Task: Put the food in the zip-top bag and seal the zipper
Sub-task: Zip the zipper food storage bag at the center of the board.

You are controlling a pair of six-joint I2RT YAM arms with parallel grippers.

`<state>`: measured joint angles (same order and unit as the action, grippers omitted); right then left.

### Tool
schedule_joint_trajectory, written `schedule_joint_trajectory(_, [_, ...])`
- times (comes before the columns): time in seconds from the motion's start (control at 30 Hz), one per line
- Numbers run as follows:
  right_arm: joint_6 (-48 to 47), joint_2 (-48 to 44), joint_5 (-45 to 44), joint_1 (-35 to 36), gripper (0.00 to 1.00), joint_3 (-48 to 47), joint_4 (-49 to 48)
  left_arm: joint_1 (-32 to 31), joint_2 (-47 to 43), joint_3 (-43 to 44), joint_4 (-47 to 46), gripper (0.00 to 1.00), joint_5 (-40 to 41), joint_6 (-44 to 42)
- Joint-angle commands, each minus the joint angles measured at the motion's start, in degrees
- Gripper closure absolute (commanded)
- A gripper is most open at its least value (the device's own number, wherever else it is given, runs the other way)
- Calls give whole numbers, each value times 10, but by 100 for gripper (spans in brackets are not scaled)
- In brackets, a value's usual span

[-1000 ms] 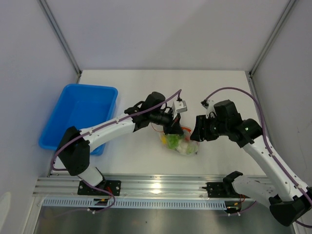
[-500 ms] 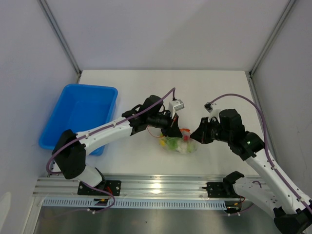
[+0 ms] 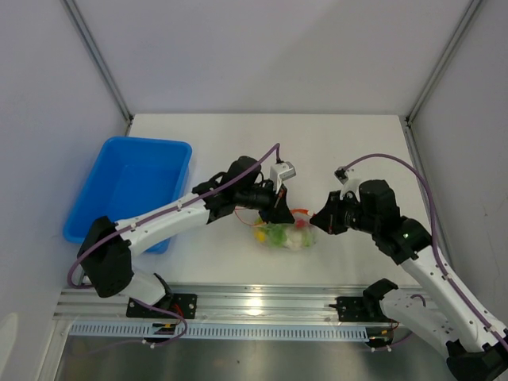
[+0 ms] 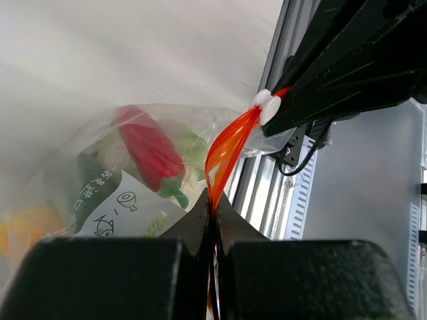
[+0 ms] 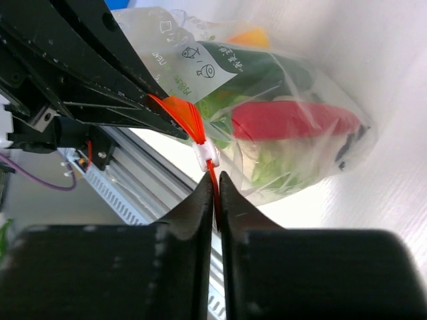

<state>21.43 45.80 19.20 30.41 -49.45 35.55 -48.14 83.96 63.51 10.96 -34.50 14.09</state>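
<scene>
Right wrist view: the right gripper [image 5: 213, 183], half open a second ago, has clamped the thin orange-red zipper strip [image 5: 179, 112] beside its white slider [image 5: 205, 155]. The left gripper [image 4: 213, 208] stays pinched on the other end. The small clear crinkly bag [image 3: 286, 236], with toy foods [image 5: 287, 120] inside, sits between them at mid-table, likely ready for sealing.

The zip-top bag [image 3: 287, 236] is clear and crinkly, with a white printed label, and it is at the near middle of the desk. Food shows through the plastic: a red chili [image 5: 287, 120], a dark green cucumber [image 5: 267, 67], an orange-yellow piece [image 5: 250, 37] and a pale leafy vegetable [image 5: 267, 170]. The zipper [image 4: 230, 143], a thin orange-red strip with a small white slider [image 5: 207, 155], is stretched between the left gripper [image 4: 213, 203] and the right gripper [image 5: 215, 180], whose jaws pinch it.
</scene>
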Motion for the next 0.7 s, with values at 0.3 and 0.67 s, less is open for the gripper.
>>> schedule_joint_trajectory(0.3, [-11,-31,13,2,100,4,-32,-5,-104,-56,-75,54,-27,-4])
schedule_joint_trajectory(0.67, [-60,-5,102,2,100,-26,-26,-6,-52,74,-32,28,-163,-140])
